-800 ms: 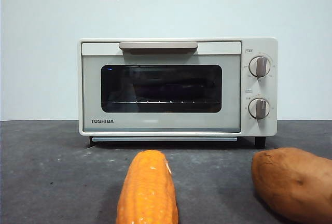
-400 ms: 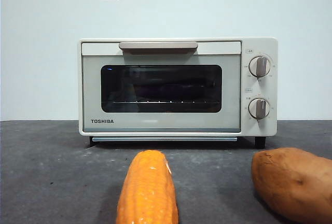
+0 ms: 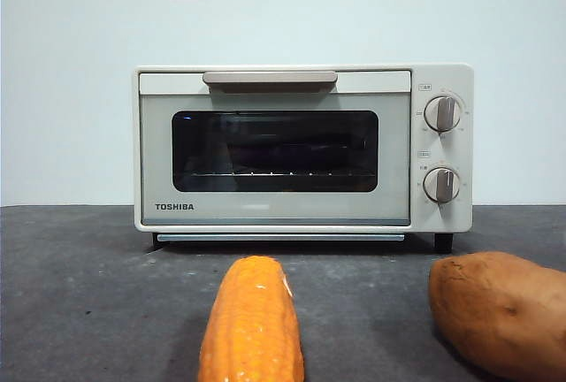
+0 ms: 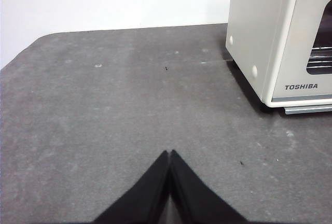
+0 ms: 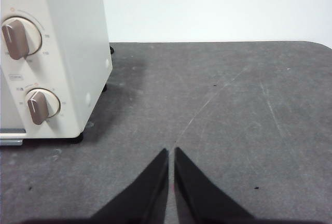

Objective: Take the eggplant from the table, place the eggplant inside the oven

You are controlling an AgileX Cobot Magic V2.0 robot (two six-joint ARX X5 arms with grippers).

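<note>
Pincers first: found the left gripper (image 4: 170, 154) clenched on nothing, jaws pressed tip to tip, hanging over bare table (image 4: 104, 115) off the oven (image 4: 259, 37) toward the table's left edge. Found the right gripper (image 5: 171, 151) likewise closed and empty, over bare surface on the knob side, toward the right edge. Saw no change at all from the front pictures of a second and half a second before: same closed door with its bar handle (image 3: 270, 77) untouched, same corn cob (image 3: 252, 320) by the near edge, same sweet potato (image 3: 500, 311) toward the near right corner, no arm in that view. Looked for the eggplant and found it in no view; could not tell through the dark glass (image 3: 274, 150) whether anything lay on the wire rack (image 3: 274, 172). Judged the arms idle, so either nothing begun or everything finished; could not settle which.
</note>
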